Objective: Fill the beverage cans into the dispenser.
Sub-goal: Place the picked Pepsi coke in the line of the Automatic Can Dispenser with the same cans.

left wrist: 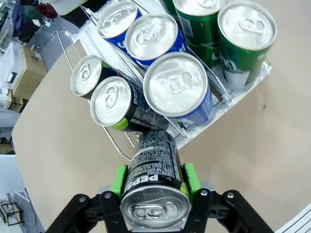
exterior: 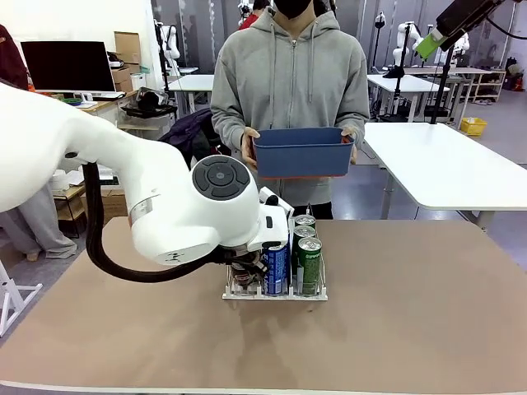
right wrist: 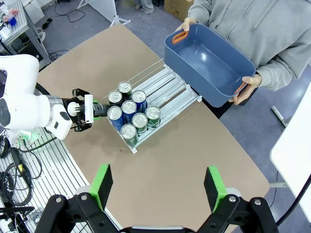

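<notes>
My left gripper (left wrist: 154, 179) is shut on a black Pepsi can (left wrist: 151, 194), green pads (left wrist: 118, 180) on both sides, its silver top facing the camera. The can's far end is at the front of the dispenser's (left wrist: 243, 85) black-can lane. Two black cans (left wrist: 111, 99) stand in that lane, blue cans (left wrist: 177, 85) in the middle lane and green cans (left wrist: 248, 29) in the third. In the front view the left wrist covers the gripper beside the dispenser (exterior: 276, 292). My right gripper (right wrist: 158, 189) hangs high above the table, open and holding nothing.
A person at the far side holds an empty blue bin (exterior: 302, 152) with both hands above the table edge. The back part of the dispenser's lanes (right wrist: 170, 87) has no cans. Brown tabletop (exterior: 412, 313) lies bare to the right of the dispenser.
</notes>
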You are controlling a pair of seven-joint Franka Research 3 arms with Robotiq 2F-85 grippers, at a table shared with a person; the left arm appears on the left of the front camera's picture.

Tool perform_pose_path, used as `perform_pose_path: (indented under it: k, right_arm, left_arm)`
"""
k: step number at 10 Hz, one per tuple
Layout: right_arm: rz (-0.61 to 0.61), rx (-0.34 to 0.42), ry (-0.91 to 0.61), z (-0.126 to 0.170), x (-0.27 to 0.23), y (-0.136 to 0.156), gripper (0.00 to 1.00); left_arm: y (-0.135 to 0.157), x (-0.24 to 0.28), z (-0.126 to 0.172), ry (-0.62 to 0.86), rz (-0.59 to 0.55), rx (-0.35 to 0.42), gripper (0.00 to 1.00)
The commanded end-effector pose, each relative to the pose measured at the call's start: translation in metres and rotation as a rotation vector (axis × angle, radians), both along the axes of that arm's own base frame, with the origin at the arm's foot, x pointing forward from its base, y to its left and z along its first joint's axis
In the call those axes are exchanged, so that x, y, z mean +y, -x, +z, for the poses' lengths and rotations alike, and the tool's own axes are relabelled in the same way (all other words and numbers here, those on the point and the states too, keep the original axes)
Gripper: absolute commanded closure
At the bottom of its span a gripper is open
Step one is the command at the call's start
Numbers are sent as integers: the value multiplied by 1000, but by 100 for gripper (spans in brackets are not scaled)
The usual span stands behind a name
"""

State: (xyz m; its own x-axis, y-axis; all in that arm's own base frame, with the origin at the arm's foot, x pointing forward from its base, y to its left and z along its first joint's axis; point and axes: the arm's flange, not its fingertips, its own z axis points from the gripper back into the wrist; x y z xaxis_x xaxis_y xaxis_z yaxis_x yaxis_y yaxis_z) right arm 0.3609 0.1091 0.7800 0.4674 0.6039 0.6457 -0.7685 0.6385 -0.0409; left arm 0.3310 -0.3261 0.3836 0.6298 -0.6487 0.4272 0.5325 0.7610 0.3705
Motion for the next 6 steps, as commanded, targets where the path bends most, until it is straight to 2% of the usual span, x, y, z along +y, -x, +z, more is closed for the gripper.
perform_pose_path:
  k: [1, 6]
  right_arm:
    - [1, 1, -2, -1, -1, 1, 0]
    - [1, 1, -2, -1, -1, 1, 0]
  left_arm:
    - [-32, -9, -9, 17, 40, -77, 43]
    - [-62, -9, -18, 11, 108, -142, 43]
